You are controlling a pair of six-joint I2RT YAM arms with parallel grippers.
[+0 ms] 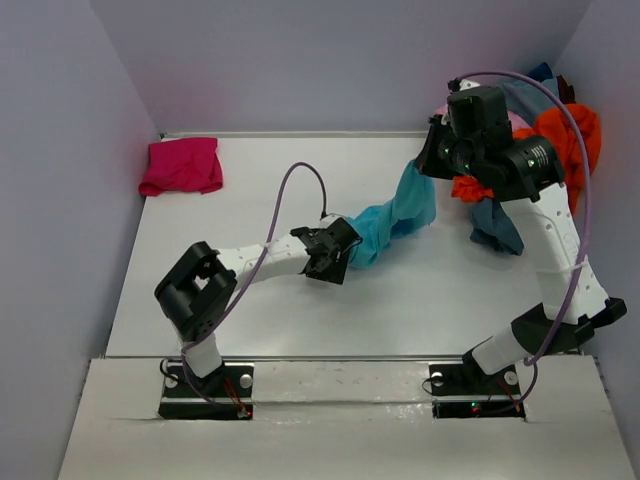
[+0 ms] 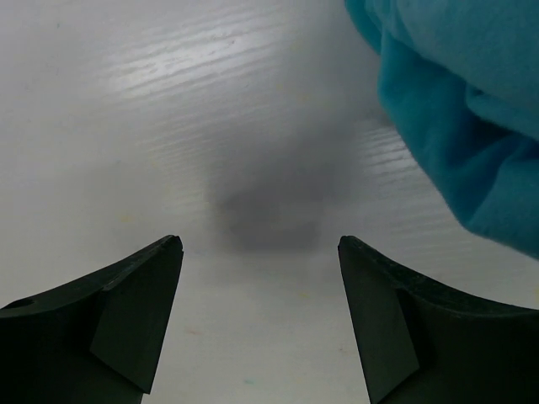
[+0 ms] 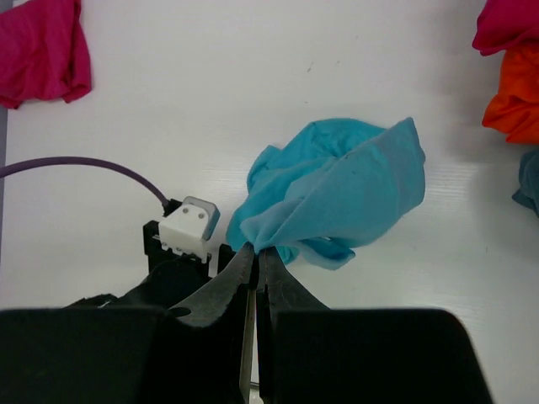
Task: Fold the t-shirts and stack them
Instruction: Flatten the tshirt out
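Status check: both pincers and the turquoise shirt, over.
Right pincer shut on turquoise t-shirt, one end held up. Left pincer open, empty, beside its low end. Shirt pile far right, not blocking.

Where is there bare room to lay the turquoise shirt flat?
Bare table spans from the magenta shirt to the turquoise shirt the right gripper holds; the near strip in front of it is free too. The far-right corner is crowded with the shirt pile.
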